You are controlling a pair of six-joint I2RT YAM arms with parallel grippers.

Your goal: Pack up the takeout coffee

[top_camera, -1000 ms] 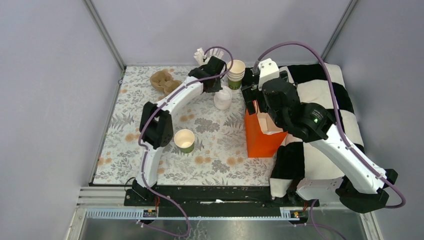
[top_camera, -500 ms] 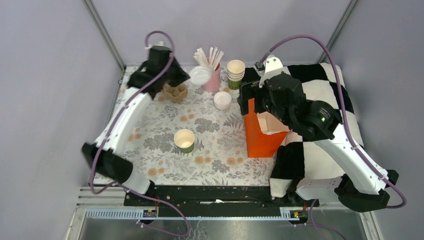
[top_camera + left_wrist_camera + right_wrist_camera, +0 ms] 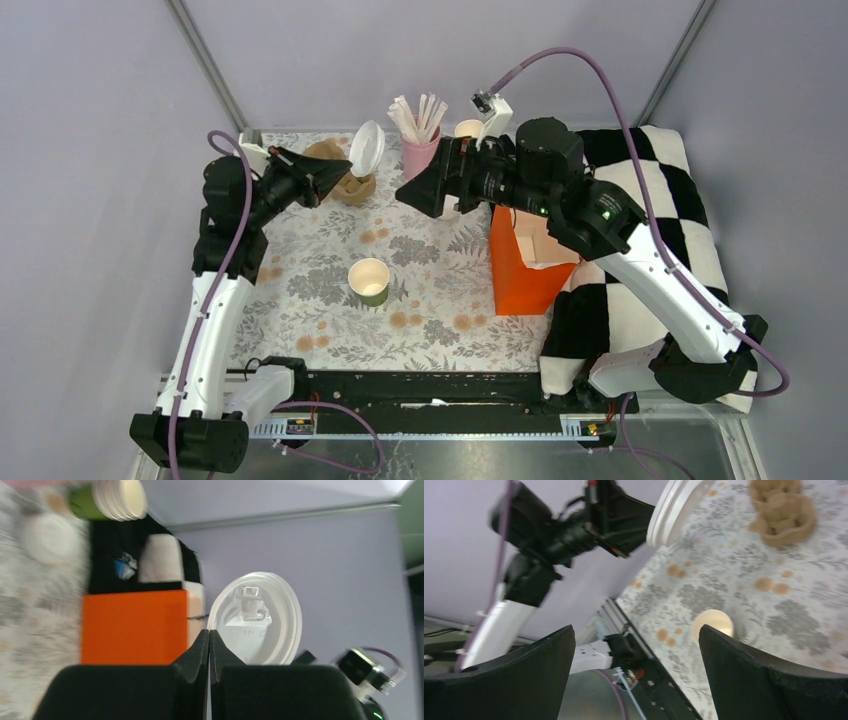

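Note:
The green paper cup (image 3: 369, 281) stands upright and empty on the flowered mat; it also shows in the right wrist view (image 3: 712, 623). My left gripper (image 3: 338, 173) is shut on the rim of a white plastic lid (image 3: 367, 148), held on edge in the air at the back left, well away from the cup. The left wrist view shows the lid (image 3: 256, 619) beside the closed jaws of the left gripper (image 3: 209, 633). My right gripper (image 3: 424, 190) is open and empty, raised over the back middle of the mat, pointing left; in its own view the right gripper (image 3: 636, 636) frames the cup and lid (image 3: 673, 509).
An open orange paper bag (image 3: 522, 264) stands right of the cup. A pink cup of white sticks (image 3: 419, 135), a stack of cups (image 3: 467, 128) and a brown pulp carrier (image 3: 347, 183) sit at the back. A black-and-white checked cloth (image 3: 650, 190) covers the right side.
My left arm has swung from the back middle to the far left, carrying the lid, now turned on edge. My right gripper has swung left from above the bag to over the mat.

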